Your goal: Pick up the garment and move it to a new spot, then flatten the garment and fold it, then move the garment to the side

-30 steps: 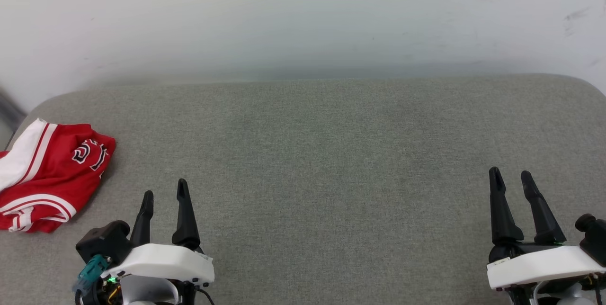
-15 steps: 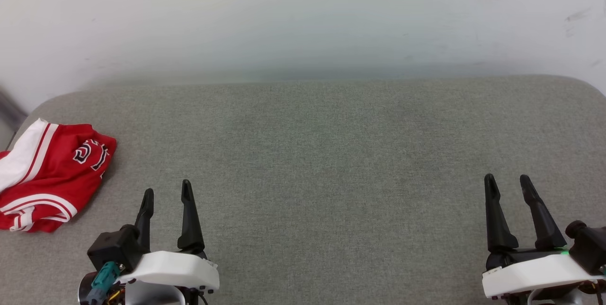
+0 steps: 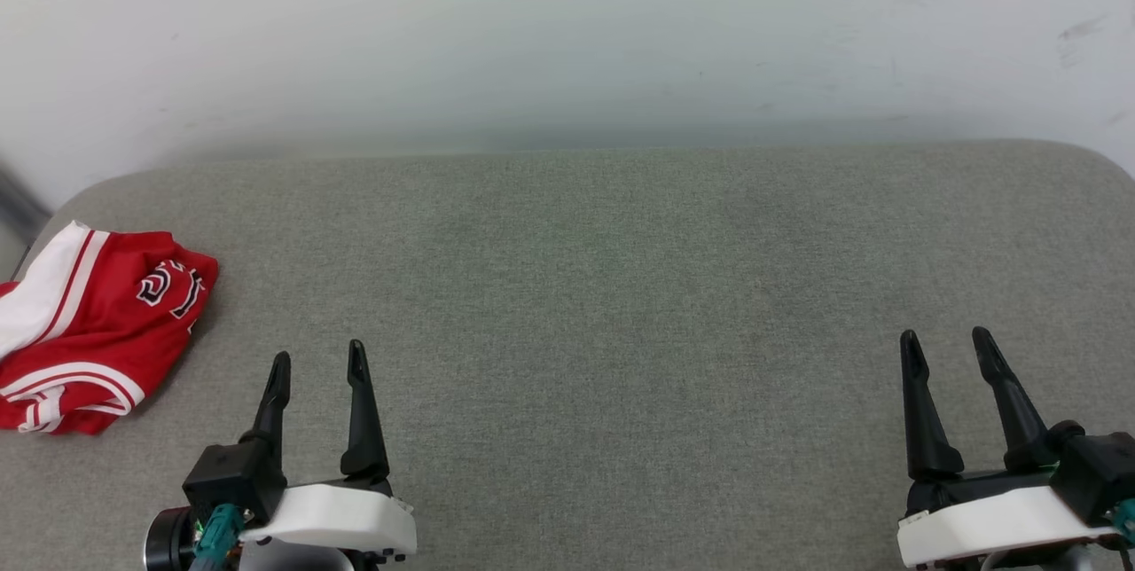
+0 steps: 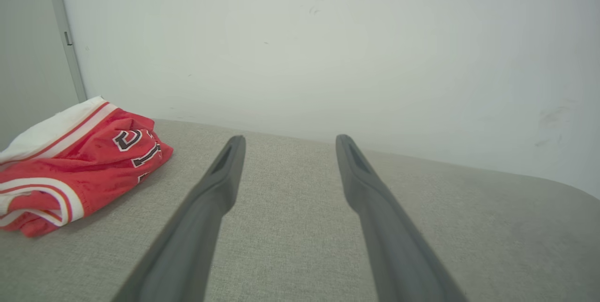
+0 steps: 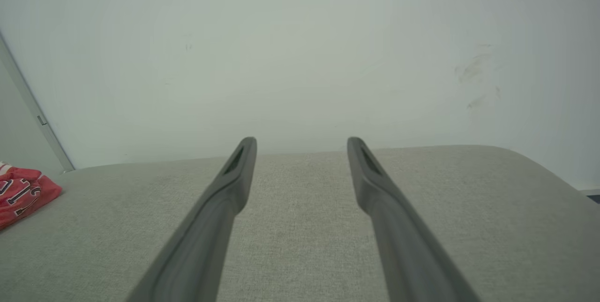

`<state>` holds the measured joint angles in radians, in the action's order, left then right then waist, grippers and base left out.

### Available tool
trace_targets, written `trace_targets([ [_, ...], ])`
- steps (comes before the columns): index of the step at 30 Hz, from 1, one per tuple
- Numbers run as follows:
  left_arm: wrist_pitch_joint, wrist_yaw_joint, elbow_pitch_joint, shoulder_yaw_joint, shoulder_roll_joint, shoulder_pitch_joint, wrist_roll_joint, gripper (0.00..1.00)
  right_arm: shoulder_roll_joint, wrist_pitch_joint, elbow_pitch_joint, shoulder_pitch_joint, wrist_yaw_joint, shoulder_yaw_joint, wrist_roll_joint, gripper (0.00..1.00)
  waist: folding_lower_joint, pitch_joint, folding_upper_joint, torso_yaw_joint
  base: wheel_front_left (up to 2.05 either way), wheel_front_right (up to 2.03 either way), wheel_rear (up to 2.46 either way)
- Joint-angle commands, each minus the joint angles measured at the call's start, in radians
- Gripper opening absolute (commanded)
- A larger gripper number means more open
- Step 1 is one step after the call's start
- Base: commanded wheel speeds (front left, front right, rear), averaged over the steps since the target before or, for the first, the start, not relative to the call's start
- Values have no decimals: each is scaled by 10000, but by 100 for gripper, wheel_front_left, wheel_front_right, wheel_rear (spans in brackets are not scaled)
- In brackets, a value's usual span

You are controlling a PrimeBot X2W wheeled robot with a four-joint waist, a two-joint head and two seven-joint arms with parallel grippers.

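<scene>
The left gripper (image 3: 317, 354) sits at the lower left of the head view. Its two dark fingers are spread wide with nothing between them. The right gripper (image 3: 944, 336), at the lower right, is just as wide apart and just as empty. Both are held above the grey cushion (image 3: 585, 305), fingers pointing up the frame toward the pale wall (image 3: 567, 30) (a parked-looking pose, I'd judge, with each arm drawn back to its own side).

Left of the left gripper, near but not touching, the garment (image 3: 97, 332) lies at the left edge of the frame. It is a compact red bundle, with a white sleeve end and stripes on top and creased lettering at its upper right. The left wrist view has it at middle left, and in the right wrist view a corner peeks in at the left edge. Bunched at the cushion's side, it could be set aside or waiting for pickup; I cannot tell which.
</scene>
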<state>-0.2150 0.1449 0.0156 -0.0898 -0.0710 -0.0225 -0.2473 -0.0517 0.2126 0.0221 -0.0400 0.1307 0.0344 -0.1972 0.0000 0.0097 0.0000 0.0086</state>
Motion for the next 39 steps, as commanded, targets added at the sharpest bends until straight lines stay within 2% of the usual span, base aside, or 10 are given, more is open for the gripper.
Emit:
trace_targets([
  [1, -81, -26, 95, 29, 27, -67, 236, 100, 21, 107, 109, -46, 0, -12, 243, 100, 0, 6, 0, 5, 0, 0, 0],
  [17, -383, -551, 45, 234, 185, -239, 1174, 100, 25, 409, 178, -234, -1, -76, 1279, 100, 0, 29, 0, 31, 0, 0, 0],
  [25, -528, -603, -72, 315, 209, -309, 1410, 100, 27, 549, 197, -249, -1, -75, 1628, 100, 0, 33, 0, 17, 0, 0, 0],
  [39, -507, -650, -265, 350, 210, -340, 1083, 100, 27, 529, -63, -303, -1, -48, 955, 100, 0, -7, 0, 7, 0, 0, 0],
])
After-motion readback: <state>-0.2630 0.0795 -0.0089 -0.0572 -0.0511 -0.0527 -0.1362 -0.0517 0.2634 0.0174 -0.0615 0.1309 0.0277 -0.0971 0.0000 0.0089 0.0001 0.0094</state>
